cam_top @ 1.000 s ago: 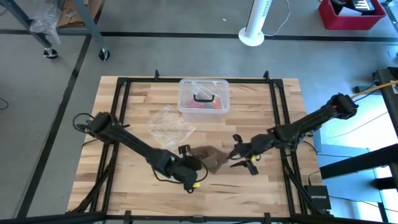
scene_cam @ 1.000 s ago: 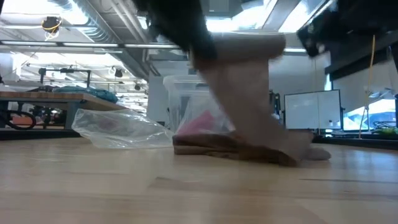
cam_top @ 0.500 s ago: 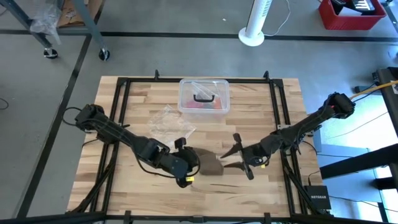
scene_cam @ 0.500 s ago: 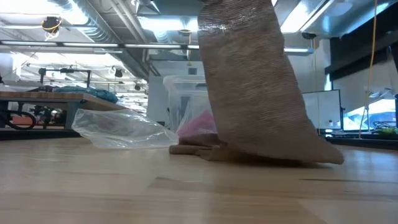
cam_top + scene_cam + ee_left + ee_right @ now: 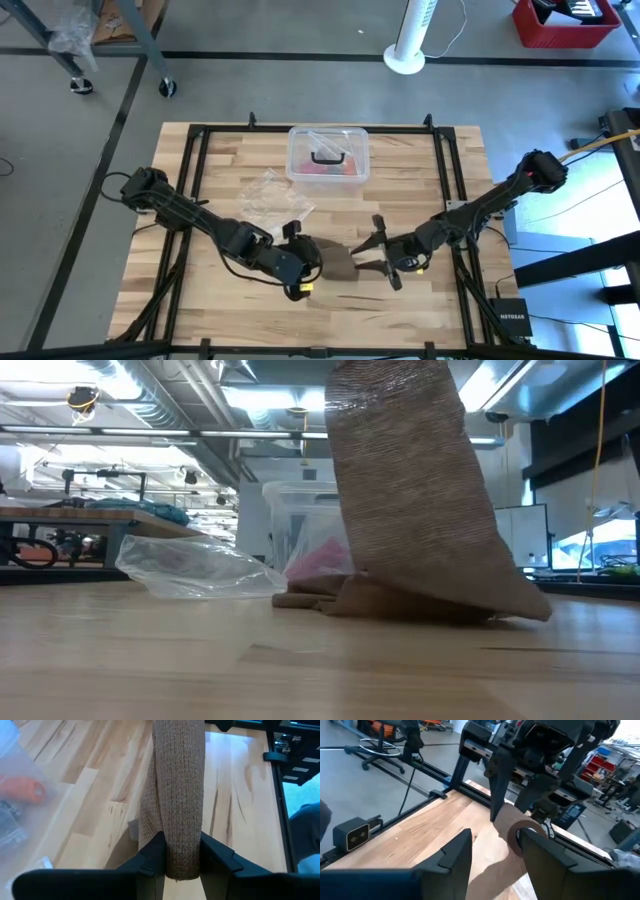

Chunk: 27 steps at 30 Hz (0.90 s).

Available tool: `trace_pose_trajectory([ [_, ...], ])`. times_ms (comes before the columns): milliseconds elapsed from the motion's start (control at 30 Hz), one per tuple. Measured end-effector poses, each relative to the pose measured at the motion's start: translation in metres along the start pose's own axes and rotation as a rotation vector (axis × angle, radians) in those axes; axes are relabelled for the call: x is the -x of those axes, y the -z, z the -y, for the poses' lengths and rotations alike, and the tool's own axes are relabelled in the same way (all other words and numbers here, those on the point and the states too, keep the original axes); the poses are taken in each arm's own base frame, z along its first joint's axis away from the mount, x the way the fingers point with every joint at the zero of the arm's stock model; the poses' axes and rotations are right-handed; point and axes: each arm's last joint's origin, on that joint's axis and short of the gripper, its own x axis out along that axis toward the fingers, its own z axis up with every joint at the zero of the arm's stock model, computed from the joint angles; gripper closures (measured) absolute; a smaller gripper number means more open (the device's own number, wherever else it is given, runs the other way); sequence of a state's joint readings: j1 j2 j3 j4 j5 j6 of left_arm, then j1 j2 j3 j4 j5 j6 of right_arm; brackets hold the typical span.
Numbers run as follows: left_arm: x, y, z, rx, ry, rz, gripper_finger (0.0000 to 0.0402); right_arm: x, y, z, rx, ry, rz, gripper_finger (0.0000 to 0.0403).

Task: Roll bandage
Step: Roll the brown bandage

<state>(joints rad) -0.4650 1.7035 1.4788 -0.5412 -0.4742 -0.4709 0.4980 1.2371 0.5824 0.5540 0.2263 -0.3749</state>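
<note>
Left gripper (image 5: 182, 857) clamped on rolled end of dull brown elastic fabric bandage (image 5: 177, 795); roll sits between fingers, lifted, apparently so loose tail hangs free to wooden table (image 5: 420, 170) for winding. Right gripper (image 5: 375, 257) parted, holding nothing, just beside roll. Bandage between both grippers, tail bunched underneath.

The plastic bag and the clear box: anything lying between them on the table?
Nothing: bare wood separates the plastic bag from the clear box, as the high view shows.
</note>
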Motion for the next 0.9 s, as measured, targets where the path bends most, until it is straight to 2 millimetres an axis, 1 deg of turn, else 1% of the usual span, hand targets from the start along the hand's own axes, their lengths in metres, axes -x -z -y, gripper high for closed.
trace_pose_trajectory([
  [167,0.0,0.0,0.0,-0.006,0.001,0.002,0.0316,-0.001,0.001,0.0,0.003,-0.001,-0.004,0.0233],
  [433,0.0,0.0,0.0,-0.003,0.001,0.001,0.0316,-0.001,0.005,0.0,0.068,0.034,-0.054,0.0233],
  [700,-0.001,0.0,-0.002,0.022,0.004,-0.009,0.0316,-0.013,0.015,-0.006,0.098,0.055,-0.084,0.0233],
  [900,-0.001,0.0,-0.002,0.03,0.004,-0.008,0.0316,-0.017,0.017,-0.008,0.092,0.064,-0.064,0.0233],
])
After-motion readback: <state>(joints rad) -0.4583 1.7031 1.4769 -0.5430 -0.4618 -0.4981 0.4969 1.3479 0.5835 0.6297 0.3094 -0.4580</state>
